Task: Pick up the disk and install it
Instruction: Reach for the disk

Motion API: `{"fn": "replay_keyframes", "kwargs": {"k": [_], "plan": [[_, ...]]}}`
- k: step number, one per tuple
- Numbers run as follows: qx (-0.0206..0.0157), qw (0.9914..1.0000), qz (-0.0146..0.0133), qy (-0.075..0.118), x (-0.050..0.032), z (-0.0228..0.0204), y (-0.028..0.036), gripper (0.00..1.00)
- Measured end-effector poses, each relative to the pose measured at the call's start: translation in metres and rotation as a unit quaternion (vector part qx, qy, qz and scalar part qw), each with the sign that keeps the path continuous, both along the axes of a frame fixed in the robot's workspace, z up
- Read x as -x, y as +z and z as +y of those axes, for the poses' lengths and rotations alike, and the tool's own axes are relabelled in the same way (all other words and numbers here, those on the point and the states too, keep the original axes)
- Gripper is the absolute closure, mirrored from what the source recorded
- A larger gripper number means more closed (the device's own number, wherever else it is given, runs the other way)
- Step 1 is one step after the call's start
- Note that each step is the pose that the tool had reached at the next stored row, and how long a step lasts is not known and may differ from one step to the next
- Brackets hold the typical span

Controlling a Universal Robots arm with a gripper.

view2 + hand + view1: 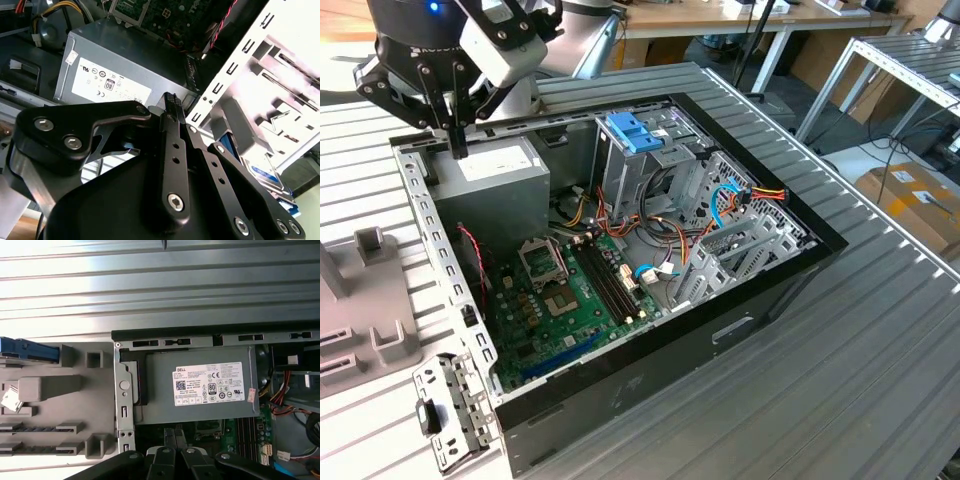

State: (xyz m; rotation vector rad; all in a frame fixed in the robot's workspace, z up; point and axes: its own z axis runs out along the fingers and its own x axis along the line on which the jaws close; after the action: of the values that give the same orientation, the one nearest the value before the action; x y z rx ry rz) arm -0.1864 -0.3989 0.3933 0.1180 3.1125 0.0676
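The disk (29, 350) stands on edge in a grey slotted holder (50, 390) just outside the open computer case, and its blue rail faces the first wrist camera. In the second wrist view the disk (264, 175) lies past the case's white perforated side wall (235, 75). My gripper (457, 148) hangs shut and empty over the case's far corner on the exterior view's left. It is above the big grey box with a white label (490, 170). Its black fingers (168, 436) are pressed together with nothing between them, and the fingertip (172, 100) points down at that box.
The open black case (780, 270) holds a green motherboard (560, 290), coloured cables (760, 192) and a drive cage topped by a pale blue bracket (633, 130). A loose metal bracket (450, 410) lies beside the case's near corner. Ribbed aluminium table (880, 350) surrounds everything.
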Motion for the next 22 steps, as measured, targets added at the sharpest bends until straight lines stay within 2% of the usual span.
{"fn": "replay_keyframes", "kwargs": {"k": [5, 22], "plan": [[0.0, 1.0, 0.0, 0.0, 0.0057, 0.0, 0.0, 0.89], [0.0, 1.0, 0.0, 0.0, 0.0177, 0.0, 0.0, 0.89]]}}
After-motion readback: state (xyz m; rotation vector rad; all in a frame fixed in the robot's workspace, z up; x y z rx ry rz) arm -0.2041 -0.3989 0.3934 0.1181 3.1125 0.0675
